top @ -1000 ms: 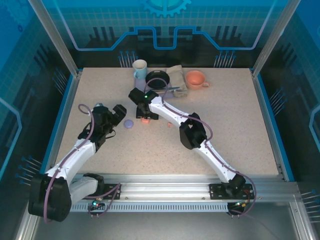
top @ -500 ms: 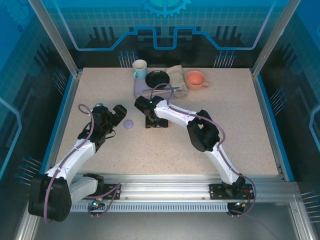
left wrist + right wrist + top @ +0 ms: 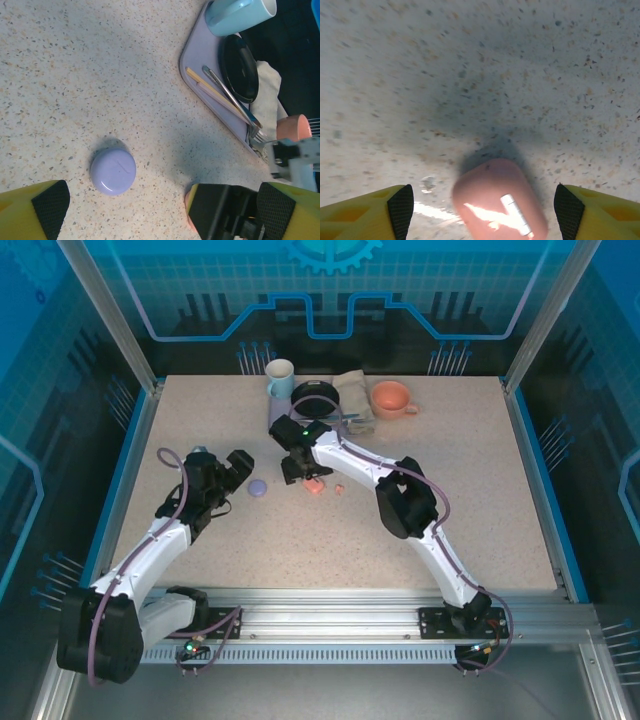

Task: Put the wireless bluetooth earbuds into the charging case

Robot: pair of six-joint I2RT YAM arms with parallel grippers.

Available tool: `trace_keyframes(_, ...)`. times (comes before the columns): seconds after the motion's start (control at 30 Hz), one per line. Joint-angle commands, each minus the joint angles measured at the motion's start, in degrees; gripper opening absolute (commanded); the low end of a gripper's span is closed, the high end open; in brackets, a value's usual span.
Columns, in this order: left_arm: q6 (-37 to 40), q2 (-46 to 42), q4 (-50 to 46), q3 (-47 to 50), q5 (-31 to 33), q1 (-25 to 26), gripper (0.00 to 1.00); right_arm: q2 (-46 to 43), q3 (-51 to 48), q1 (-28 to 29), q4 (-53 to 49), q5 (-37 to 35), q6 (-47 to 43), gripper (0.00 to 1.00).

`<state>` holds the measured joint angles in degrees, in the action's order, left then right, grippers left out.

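Right gripper [image 3: 484,206] is low over the salmon-pink pebble-shaped plastic case [image 3: 497,200], jaws spread and released. The case lies on the speckled tabletop [image 3: 500,470] between the pads with bare table showing on both sides, a thinner strip on one. From above I see one tiny salmon-pink plastic earbud [image 3: 339,488] loose on the table just right of that case, not touching it. I can't make out the other buds.

Left gripper [image 3: 164,202] is also wide open and holds nothing. The lilac round plastic case [image 3: 113,170] lies closed just ahead of it, nearer the lower-left pad in that wrist view. The right arm's black wrist crowds in beside the other pad.

Behind the work area is a lilac rectangular tray [image 3: 197,55] with a pale-blue mug [image 3: 237,12], black round dish [image 3: 239,67], fork [image 3: 235,97] and chopsticks [image 3: 210,87]. A beige cloth [image 3: 352,390] and salmon cup [image 3: 391,398] sit alongside.
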<state>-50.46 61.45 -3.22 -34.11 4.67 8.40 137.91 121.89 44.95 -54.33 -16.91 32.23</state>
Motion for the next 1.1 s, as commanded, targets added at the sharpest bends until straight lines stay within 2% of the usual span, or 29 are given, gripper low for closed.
trace_keyframes(0.0,1.4,0.3,-0.5,-2.2,-1.2,-0.3,0.99,0.4,-1.7,-1.0,0.2,1.4,-6.4,0.77)
trace_keyframes(0.3,1.5,2.0,-0.9,-3.8,-1.8,-0.3,0.99,3.6,-1.4,-1.8,-0.1,5.7,-8.8,0.71)
trace_keyframes(0.43,1.6,2.0,-1.6,-4.5,-2.2,-0.3,0.99,4.0,-1.8,-1.9,0.3,7.3,-8.8,0.58)
trace_keyframes(0.53,1.8,1.6,-1.7,-4.3,-2.9,-0.3,0.99,3.6,-1.9,-2.0,0.4,8.0,-8.4,0.44)
trace_keyframes(0.6,1.8,0.7,-1.4,-3.4,-4.0,-0.3,0.99,2.8,-2.5,-2.1,0.7,8.7,-7.5,0.39)
trace_keyframes(0.8,2.9,-1.8,-0.2,0.1,-8.9,-0.3,0.99,-2.9,-6.3,-2.9,4.4,12.4,-2.8,0.34)
trace_keyframes(1.0,3.5,-1.2,6.0,4.4,-18.3,0.6,0.99,-9.4,-8.6,-3.7,6.7,14.8,2.3,0.32)
trace_keyframes(1.07,3.1,-0.3,8.9,5.5,-19.6,2.2,0.99,-11.4,-9.3,-4.1,7.6,15.7,3.9,0.32)
